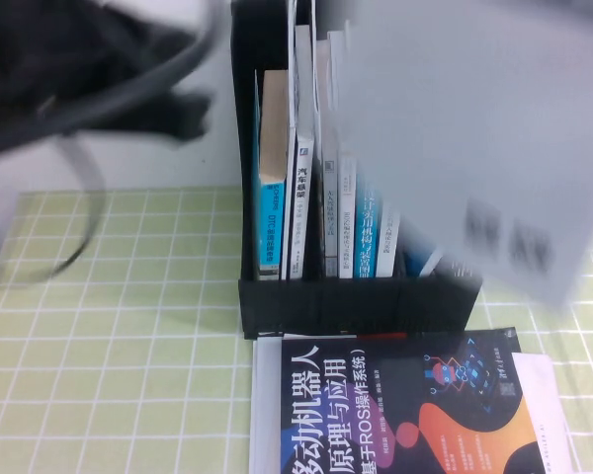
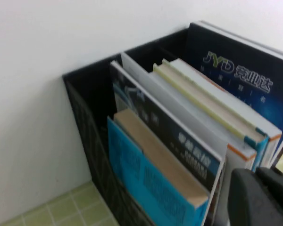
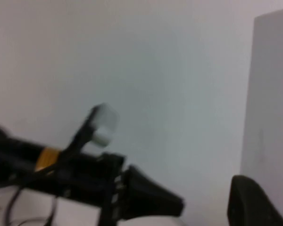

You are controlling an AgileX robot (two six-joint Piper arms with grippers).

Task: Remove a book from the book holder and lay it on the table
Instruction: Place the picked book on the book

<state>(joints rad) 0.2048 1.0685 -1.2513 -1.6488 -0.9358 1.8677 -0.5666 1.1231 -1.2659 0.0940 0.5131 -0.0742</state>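
Lying flat at the near edge of the table [image 1: 109, 326], a black-and-orange book [image 1: 395, 410] with big white characters sits just in front of the book holder [image 1: 356, 304], its top edge almost touching the holder's low front lip. Behind it the black holder stands upright with several volumes still in its slots, spines up, a light blue one [image 2: 151, 183] at the left end and a dark blue one [image 2: 240, 80] at the far end. Up in the air to the right of the holder, the book [image 1: 474, 148] shows as a big pale blurred sheet, well clear of the slots and tilted, its long axis sloping down toward the right, its printed face turned to the high view. The right gripper [image 3: 254, 202] is up beside that pale sheet; one dark finger [image 3: 252, 205] lies against its lower edge, and the fingers are clamped on it. The left gripper [image 2: 259, 195] hangs near the holder's left end, above the books, and its fingers are shut on nothing.
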